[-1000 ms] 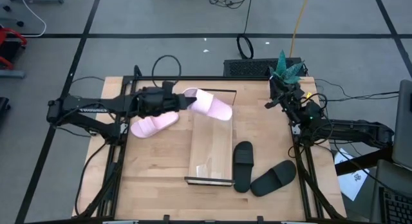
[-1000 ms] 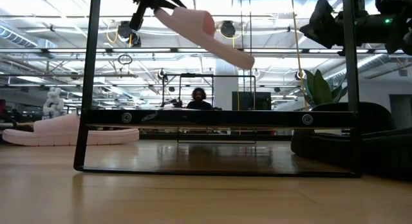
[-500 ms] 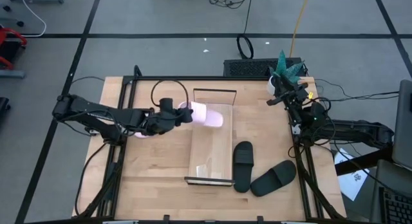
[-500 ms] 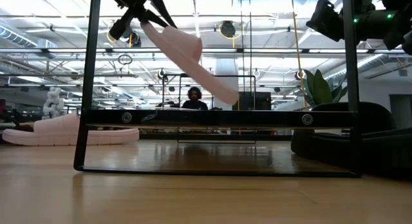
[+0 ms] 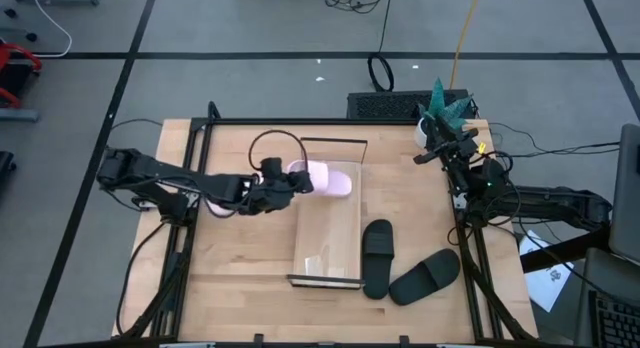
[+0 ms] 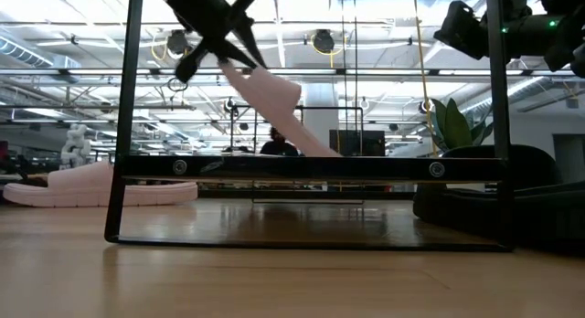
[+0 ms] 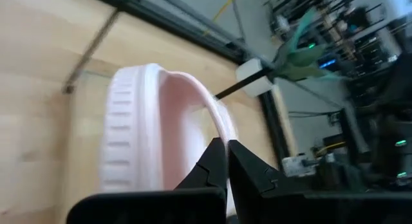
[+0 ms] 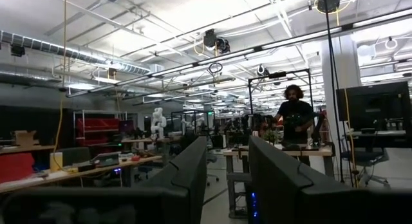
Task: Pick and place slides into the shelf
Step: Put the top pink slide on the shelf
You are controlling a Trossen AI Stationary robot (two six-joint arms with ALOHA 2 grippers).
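Note:
My left gripper (image 5: 284, 181) is shut on a light pink slide (image 5: 328, 178) above the far end of the light wood shelf (image 5: 328, 238). In the low view the slide (image 6: 274, 103) slopes steeply, its low end (image 6: 322, 150) down at the shelf's top. The second pink slide (image 6: 96, 185) lies sole-down on the table to the shelf's left, mostly hidden under my left arm in the high view. Two black slides (image 5: 377, 256) (image 5: 425, 276) lie flat to the right of the shelf. My right gripper (image 5: 438, 148) is open and raised by the table's far right corner. My left gripper (image 7: 225, 161) pinches the pink slide's thin strap edge (image 7: 220, 129) between its two fingers. The fingers come slanting down from the table's left. The slide hangs tilted below them, and its far end (image 6: 322, 150) reaches the shelf top; I cannot tell whether it touches.
Black wire frames (image 6: 123, 126) stand at both ends of the shelf. A potted green plant (image 5: 445, 106) sits at the far right corner, by the right arm. Bare tabletop (image 5: 235, 268) shows to the shelf's near left. A person (image 8: 295, 114) stands in the room beyond the table.
My left gripper moved toward the table's near edge and right, and went down, keeping hold of the pink slide. The slide tipped from a shallow slope to a steep one, and its low end came down to the shelf's top.

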